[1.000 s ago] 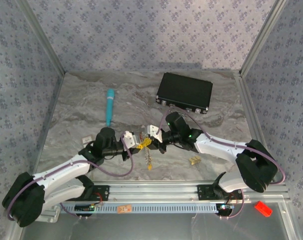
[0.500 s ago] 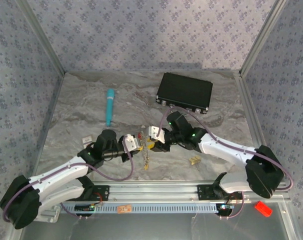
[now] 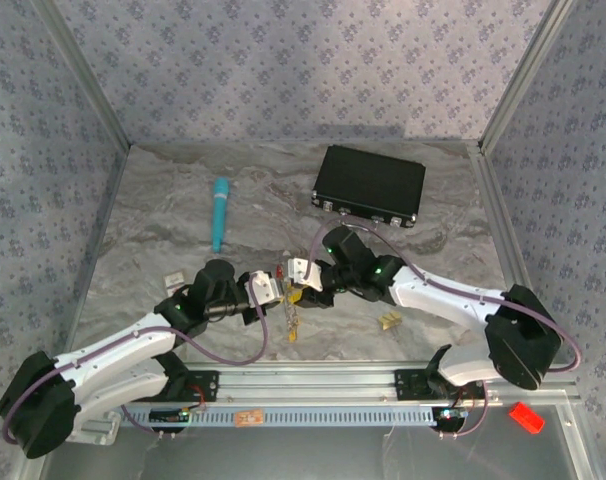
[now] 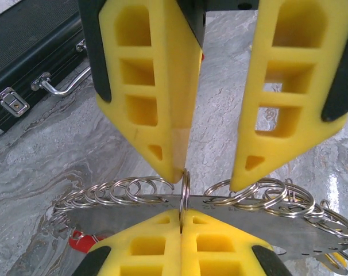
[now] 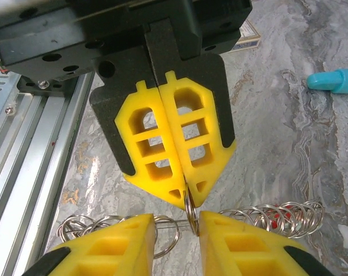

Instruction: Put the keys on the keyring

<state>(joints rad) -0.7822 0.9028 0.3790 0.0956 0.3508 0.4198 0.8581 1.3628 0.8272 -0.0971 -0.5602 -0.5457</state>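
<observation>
The keyring (image 4: 184,198) sits at lower centre of the left wrist view. Its flat metal strip and small rings run left to right, with one loop standing edge-on. The left gripper (image 4: 181,217), at the bottom edge, is pinched together on that loop. The right gripper (image 4: 209,178) points down from the top of the frame with its fingers apart. It straddles the loop, which lies nearer the finger on the frame's left. The top view adds keys (image 3: 292,325) dangling below the ring, just under mid-frame.
</observation>
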